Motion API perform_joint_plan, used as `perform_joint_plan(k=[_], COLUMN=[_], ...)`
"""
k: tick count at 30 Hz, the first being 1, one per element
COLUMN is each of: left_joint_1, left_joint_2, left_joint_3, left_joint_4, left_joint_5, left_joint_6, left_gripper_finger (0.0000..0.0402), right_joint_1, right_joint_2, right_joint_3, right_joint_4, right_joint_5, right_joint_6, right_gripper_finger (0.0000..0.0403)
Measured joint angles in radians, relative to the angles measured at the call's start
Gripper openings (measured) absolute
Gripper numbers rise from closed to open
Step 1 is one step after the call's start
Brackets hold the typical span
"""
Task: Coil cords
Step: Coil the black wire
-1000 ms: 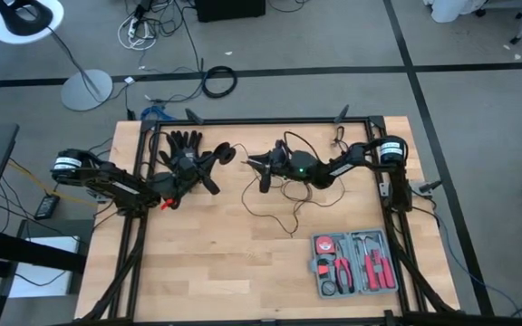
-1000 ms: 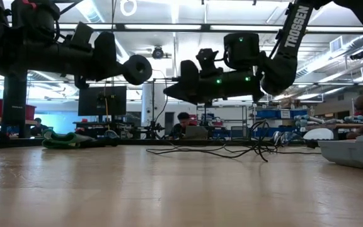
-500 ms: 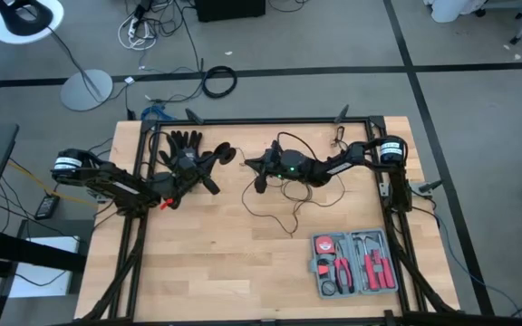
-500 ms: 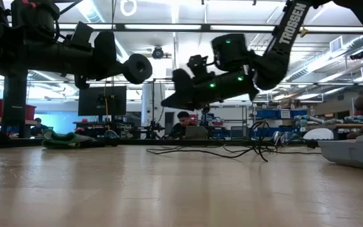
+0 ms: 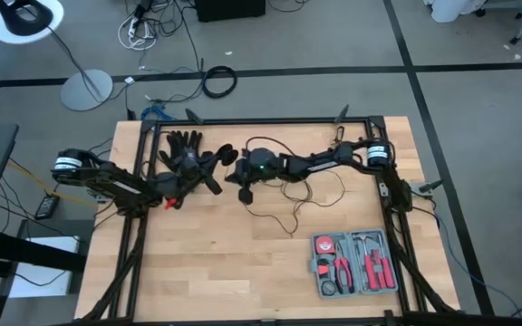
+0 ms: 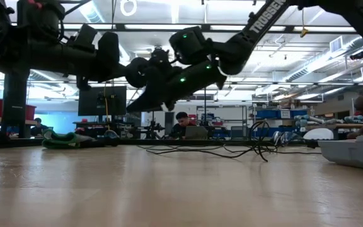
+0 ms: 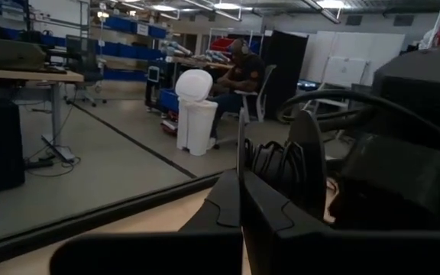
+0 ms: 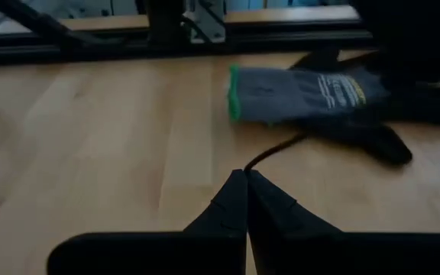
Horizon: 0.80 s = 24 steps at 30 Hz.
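Much of the cord [image 5: 288, 204] lies in loose, uncoiled loops on the surface [image 5: 243, 272], between the glove [image 5: 181, 145] and the tool case [image 5: 353, 263], with one strand running toward the glove. Its round spool is held up just beside the glove's fingers, in the left claw's fingertips. The right claw [image 5: 244, 194] reaches across to the glove side of the loops, angled down toward the surface; its fingers are pressed together, and in the right wrist view a strand of cord [image 8: 270, 153] emerges right at their tips, so it is probably pinching the cord, though contact cannot be confirmed. The left claw hovers beside the glove with fingers together, holding the spool. Coiling has begun. Risks: the thin wire could slip from a tip-only pinch; pulling could drag the loops into a knot or snag them on the glove; the two arms work close together here and could collide.
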Motion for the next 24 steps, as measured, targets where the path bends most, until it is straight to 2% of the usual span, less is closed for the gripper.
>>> perform_joint_plan(k=[8, 15, 18, 24], left_joint_1=[0.001, 0.000, 0.000, 0.000], left_joint_2=[-0.004, 0.000, 0.000, 0.000], left_joint_3=[0.079, 0.080, 0.079, 0.080], left_joint_4=[-0.239, -0.362, -0.364, -0.373], left_joint_5=[-0.028, -0.023, -0.037, -0.032], left_joint_6=[0.022, 0.026, 0.022, 0.026], left_gripper_finger=[0.0000, 0.0000, 0.0000, 0.0000], right_joint_1=[0.015, 0.014, 0.024, 0.040], right_joint_2=[0.004, -0.035, -0.063, -0.074], right_joint_3=[0.030, 0.031, 0.034, 0.031], right_joint_4=[-0.042, -0.125, -0.176, -0.164], right_joint_5=[-0.001, 0.048, 0.114, 0.111], right_joint_6=[-0.045, -0.064, -0.068, -0.156], right_gripper_finger=[0.0000, 0.0000, 0.0000, 0.0000])
